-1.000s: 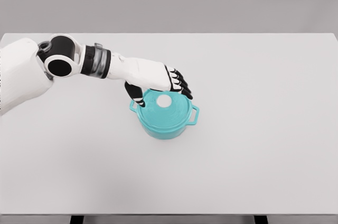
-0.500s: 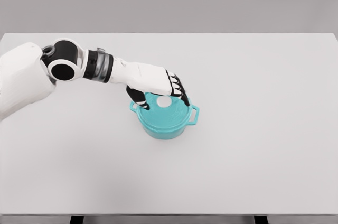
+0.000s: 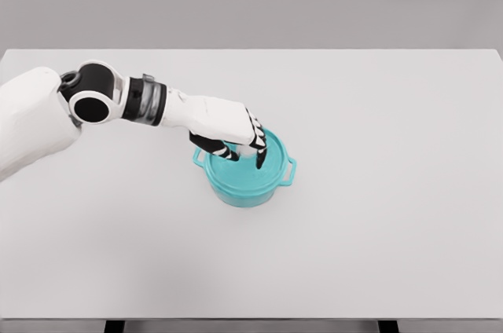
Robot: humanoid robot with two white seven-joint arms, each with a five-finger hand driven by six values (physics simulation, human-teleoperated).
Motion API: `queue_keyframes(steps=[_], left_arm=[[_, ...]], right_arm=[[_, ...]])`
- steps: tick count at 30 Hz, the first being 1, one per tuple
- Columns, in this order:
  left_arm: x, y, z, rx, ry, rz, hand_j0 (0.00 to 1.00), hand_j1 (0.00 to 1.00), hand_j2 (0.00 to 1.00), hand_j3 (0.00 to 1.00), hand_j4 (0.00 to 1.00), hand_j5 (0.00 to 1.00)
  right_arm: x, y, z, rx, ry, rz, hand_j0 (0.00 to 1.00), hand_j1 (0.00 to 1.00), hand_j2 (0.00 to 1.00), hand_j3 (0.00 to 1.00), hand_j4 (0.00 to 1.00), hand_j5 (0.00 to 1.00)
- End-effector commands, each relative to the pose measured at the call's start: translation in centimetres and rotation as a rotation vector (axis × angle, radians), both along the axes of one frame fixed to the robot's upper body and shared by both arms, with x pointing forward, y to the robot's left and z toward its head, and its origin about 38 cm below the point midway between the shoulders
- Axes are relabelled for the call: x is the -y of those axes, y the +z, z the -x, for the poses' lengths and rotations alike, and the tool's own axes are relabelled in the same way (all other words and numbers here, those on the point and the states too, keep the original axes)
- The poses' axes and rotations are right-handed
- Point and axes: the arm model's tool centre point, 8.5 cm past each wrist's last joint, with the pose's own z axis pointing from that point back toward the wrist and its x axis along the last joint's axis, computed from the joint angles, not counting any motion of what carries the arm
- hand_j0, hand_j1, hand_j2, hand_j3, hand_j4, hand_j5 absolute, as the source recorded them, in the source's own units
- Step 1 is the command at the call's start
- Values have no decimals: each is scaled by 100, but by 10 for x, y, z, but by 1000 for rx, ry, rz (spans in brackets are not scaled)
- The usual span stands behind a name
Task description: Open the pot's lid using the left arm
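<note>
One teal pot [image 3: 247, 180] stands on the white table [image 3: 377, 215], a little left of the middle. Its one lid [image 3: 263, 172] sits on it, level and closed. Two small side handles show, one at the left rim and one at the right [image 3: 290, 170]. The white knob in the lid's middle is mostly covered by the hand.

The left hand [image 3: 236, 135] is down on the lid from the upper left. Its dark fingers [image 3: 258, 152] curl down on the knob's right side, and the thumb [image 3: 214, 146] comes in from the left, so the hand is closed around the knob. One arm [image 3: 110, 101] is in view, reaching in from the left edge.
</note>
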Motion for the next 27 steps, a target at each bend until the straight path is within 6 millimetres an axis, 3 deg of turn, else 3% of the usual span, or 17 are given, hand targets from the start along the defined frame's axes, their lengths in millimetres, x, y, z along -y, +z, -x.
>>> queue_keyframes(steps=[1,5,8,13,17,22,23,24,27], left_arm=[[-3,2,0,-12,8,12,41,41,41,41,41,41],[-16,14,3,-7,15,26,41,41,41,41,41,41],[-56,42,1,30,77,21,41,41,41,41,41,41],[-119,66,-2,63,203,-12,42,42,42,42,42,42],[-165,73,-5,71,315,-40,42,42,42,42,42,42],[-188,61,-15,44,396,-58,42,42,42,42,42,42],[-185,61,-16,46,389,-54,50,50,50,50,50,50],[-181,60,-17,46,380,-52,97,97,97,97,97,97],[-178,60,-17,48,373,-50,100,100,100,100,100,100]], right_arm=[[0,0,0,1,1,0,100,100,100,100,100,100],[0,0,0,1,1,0,100,100,100,100,100,100],[0,0,0,1,1,0,100,100,100,100,100,100],[0,0,0,1,1,0,100,100,100,100,100,100],[0,0,0,0,1,-2,100,100,100,100,100,100],[0,0,0,1,1,0,100,100,100,100,100,100],[0,0,0,0,1,-2,100,100,100,100,100,100],[0,0,0,1,1,0,100,100,100,100,100,100],[0,0,0,0,1,-2,100,100,100,100,100,100]])
